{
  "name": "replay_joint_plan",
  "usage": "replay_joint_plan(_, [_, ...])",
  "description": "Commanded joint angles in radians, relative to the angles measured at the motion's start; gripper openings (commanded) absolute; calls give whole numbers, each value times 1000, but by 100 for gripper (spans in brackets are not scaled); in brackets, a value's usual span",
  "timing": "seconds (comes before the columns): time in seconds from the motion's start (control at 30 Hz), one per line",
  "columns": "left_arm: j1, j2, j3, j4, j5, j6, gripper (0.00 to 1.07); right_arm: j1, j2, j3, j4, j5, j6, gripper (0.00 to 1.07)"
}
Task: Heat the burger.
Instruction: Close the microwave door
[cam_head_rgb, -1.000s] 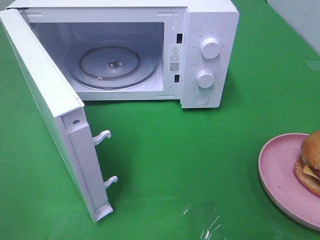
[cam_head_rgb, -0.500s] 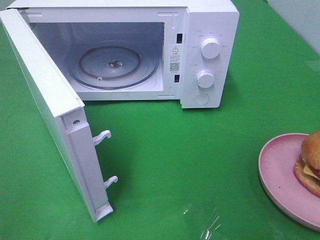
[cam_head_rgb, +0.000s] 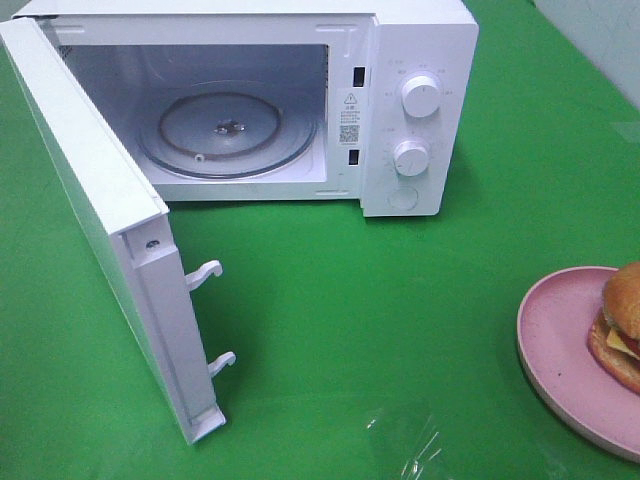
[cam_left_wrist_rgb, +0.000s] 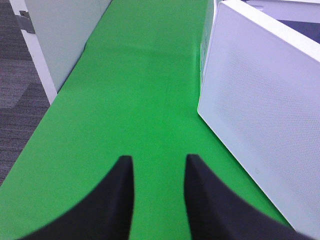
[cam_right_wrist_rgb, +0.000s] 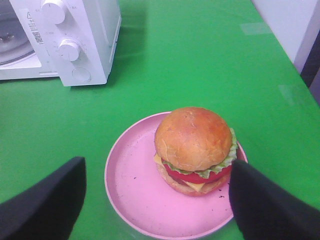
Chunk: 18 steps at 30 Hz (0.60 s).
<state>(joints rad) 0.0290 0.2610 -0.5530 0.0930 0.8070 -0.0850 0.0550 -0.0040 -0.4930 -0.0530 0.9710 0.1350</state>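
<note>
The burger (cam_right_wrist_rgb: 194, 142), with a golden domed bun, lettuce, a red slice and cheese, sits on a pink round plate (cam_right_wrist_rgb: 135, 190). In the high view the burger (cam_head_rgb: 625, 320) and its plate (cam_head_rgb: 560, 340) are cut off by the right edge. My right gripper (cam_right_wrist_rgb: 157, 162) is open wide, one finger on each side of the plate and nothing between them. My left gripper (cam_left_wrist_rgb: 158, 157) hovers over bare green cloth beside the microwave's white dotted panel (cam_left_wrist_rgb: 260, 100), its fingers apart and empty. Neither gripper appears in the high view.
The white microwave (cam_head_rgb: 420, 60) stands at the back with its door (cam_head_rgb: 110, 220) swung open to the left. Inside lies a glass turntable (cam_head_rgb: 228, 130). Two knobs (cam_head_rgb: 420, 97) are on its right panel. Green cloth (cam_head_rgb: 380, 300) covers the table.
</note>
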Motion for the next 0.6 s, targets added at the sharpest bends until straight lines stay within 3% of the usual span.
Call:
replay_joint_plan(0.03, [1, 56, -4, 0, -55, -1, 0, -6, -26, 2, 4, -10, -9, 75])
replay_joint_plan(0.17, [1, 119, 6, 2, -130, 5, 0, -6, -26, 2, 4, -10, -9, 75])
replay_joint_plan(0.23, [1, 180, 59, -1, -313, 24, 0, -6, -26, 2, 4, -10, -9, 75])
replay_joint_plan(0.33, [1, 193, 79, -3, -372, 26, 0, -6, -26, 2, 4, -10, -9, 75])
replay_joint_plan(0.4, [1, 233, 173, -3, -604, 25, 0, -6, -26, 2, 4, -10, -9, 75])
replay_joint_plan(0.5, [1, 241, 197, -3, -659, 25, 0, -6, -26, 2, 4, -10, -9, 75])
replay_joint_plan(0.57, [1, 283, 276, -3, -827, 25, 0, -6, -26, 2, 4, -10, -9, 75])
replay_joint_plan(0.6, [1, 283, 276, -3, -827, 25, 0, -6, -26, 2, 4, -10, -9, 75])
